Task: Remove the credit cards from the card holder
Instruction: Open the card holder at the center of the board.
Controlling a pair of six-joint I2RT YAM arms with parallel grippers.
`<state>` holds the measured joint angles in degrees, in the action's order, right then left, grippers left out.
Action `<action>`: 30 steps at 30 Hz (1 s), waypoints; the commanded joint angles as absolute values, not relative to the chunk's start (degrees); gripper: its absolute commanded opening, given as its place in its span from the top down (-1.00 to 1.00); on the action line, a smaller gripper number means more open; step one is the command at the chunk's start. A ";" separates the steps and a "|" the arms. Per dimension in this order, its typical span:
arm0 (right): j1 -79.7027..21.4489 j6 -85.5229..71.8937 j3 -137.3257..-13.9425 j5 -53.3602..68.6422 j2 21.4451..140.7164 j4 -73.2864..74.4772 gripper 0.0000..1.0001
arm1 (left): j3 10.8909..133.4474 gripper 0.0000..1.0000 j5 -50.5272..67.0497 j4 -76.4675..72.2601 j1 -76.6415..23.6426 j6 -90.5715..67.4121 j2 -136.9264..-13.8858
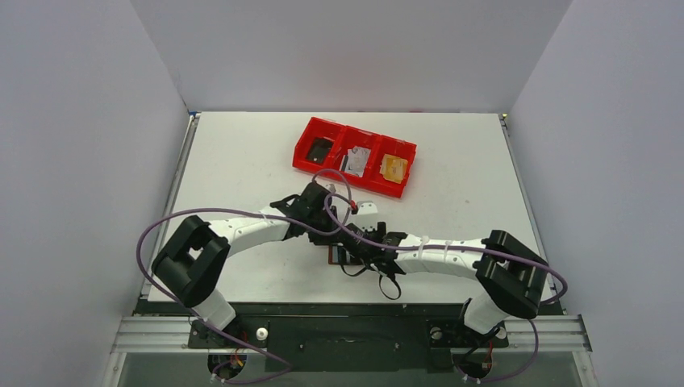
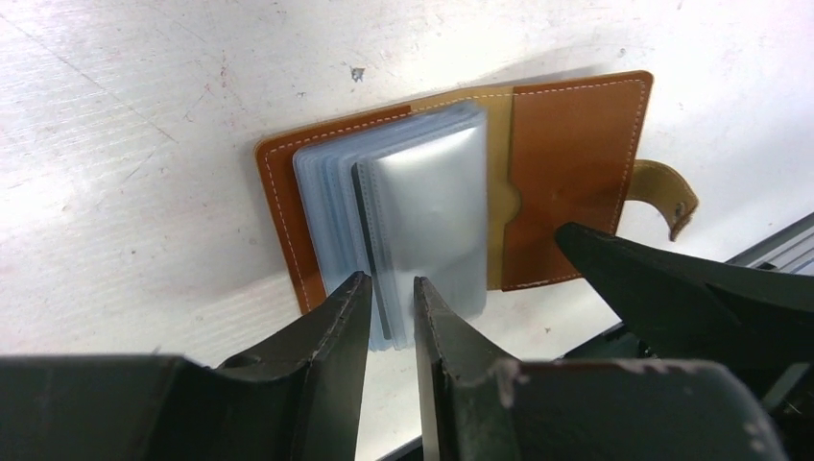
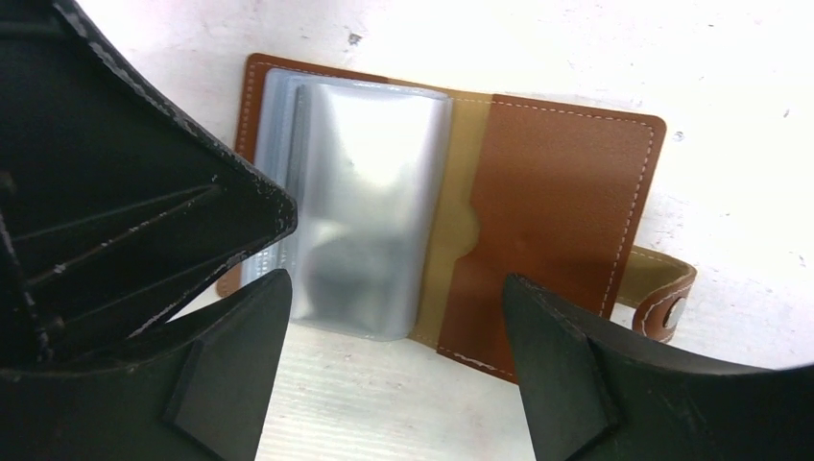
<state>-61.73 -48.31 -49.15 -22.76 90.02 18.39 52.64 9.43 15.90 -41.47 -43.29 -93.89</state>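
Card holder [image 2: 576, 163] is lying open on the worktop [image 2: 144, 144]. Left gripper [image 2: 391, 281] jaws are sitting narrow around a plastic sleeve [image 2: 422, 211] edge, grip unclear. Right gripper [image 3: 394, 280] jaws are standing wide open. Next is likely pinching a card out.

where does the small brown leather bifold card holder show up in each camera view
top external: small brown leather card holder, only a dark sliver just below centre, mostly covered.
left wrist: card holder lying open at centre.
right wrist: card holder lying open across the middle.
shared landmark: tan snap strap off its right edge, in both wrist views; not visible from above.
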 commanded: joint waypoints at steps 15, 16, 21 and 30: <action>-60.42 -47.83 -50.70 -17.18 90.69 12.42 -0.50 | 45.04 0.58 9.63 13.29 -35.55 -43.13 -85.97; -60.32 -47.88 -50.75 -17.16 90.78 12.44 -0.50 | 44.98 0.58 10.00 12.27 -35.62 -43.32 -86.60; -59.16 -48.47 -50.21 -16.65 91.22 12.25 -0.43 | 45.68 0.61 11.03 10.94 -36.45 -43.51 -88.56; -57.29 -48.10 -49.14 -14.42 91.83 10.37 -0.38 | 46.81 0.63 11.20 10.94 -37.19 -43.51 -90.50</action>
<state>-57.71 -48.25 -48.66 -15.14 91.02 12.62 44.84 10.55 13.23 -36.75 -43.31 -89.93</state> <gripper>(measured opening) 0.696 0.187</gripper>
